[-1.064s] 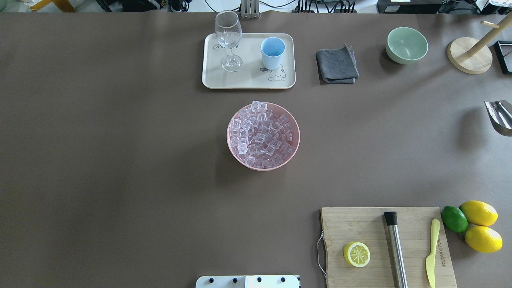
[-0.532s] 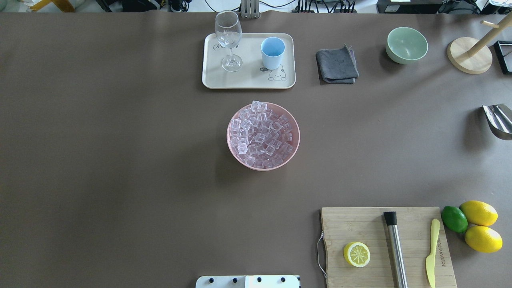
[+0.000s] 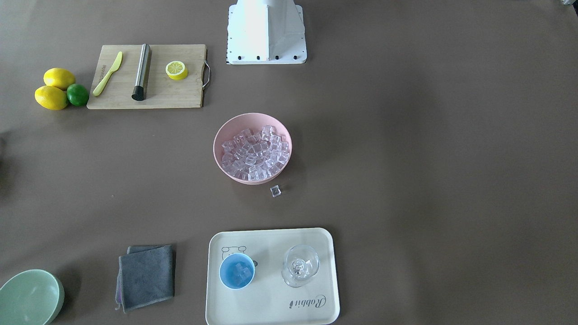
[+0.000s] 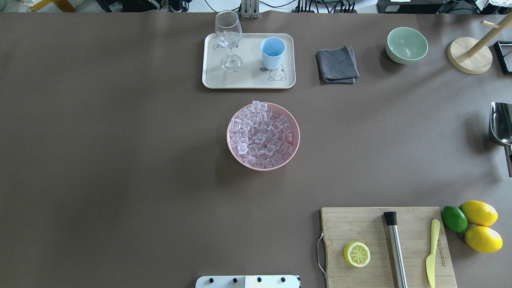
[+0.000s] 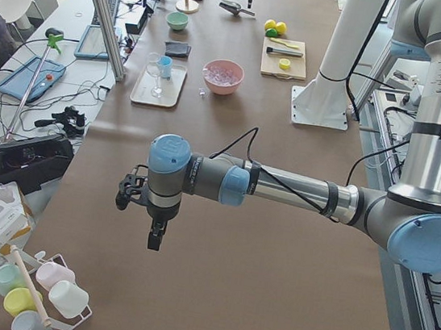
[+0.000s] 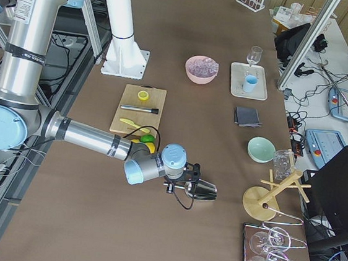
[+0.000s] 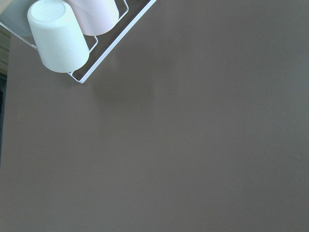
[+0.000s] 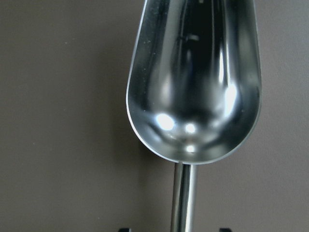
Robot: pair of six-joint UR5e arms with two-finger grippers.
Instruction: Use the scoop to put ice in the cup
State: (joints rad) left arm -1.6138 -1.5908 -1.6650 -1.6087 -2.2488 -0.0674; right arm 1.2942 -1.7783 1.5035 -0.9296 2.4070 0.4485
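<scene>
The steel scoop [image 4: 500, 127] is at the table's far right edge, empty, its bowl facing up [image 8: 193, 82]. My right gripper [image 8: 175, 230] is opening around its handle [image 8: 183, 198] just above the table [image 6: 200, 190]. The light-blue cup [image 3: 236, 271] stands on the cream tray [image 3: 271, 311] and has a few ice cubes in it; it also shows in the overhead view [image 4: 273, 52]. The pink bowl [image 4: 294, 150] is heaped with ice [image 4: 260, 134]. One loose cube [image 3: 275, 191] lies beside it. My left gripper [image 5: 152, 236] hangs far to the left; I cannot tell its state.
A stemmed glass [image 4: 229, 40] stands on the tray beside the cup. A grey cloth [image 4: 337, 65], a green bowl [image 4: 406, 45] and a wooden stand [image 4: 469, 57] are at the back right. A cutting board [image 4: 360, 224] with rod, knife and lemon half sits front right, with lemons and a lime [image 4: 454, 219] beside it.
The scoop has turned at the right edge, its bowl now pointing away from the robot and its handle toward it, and has shifted slightly nearer. Nothing else moved.
</scene>
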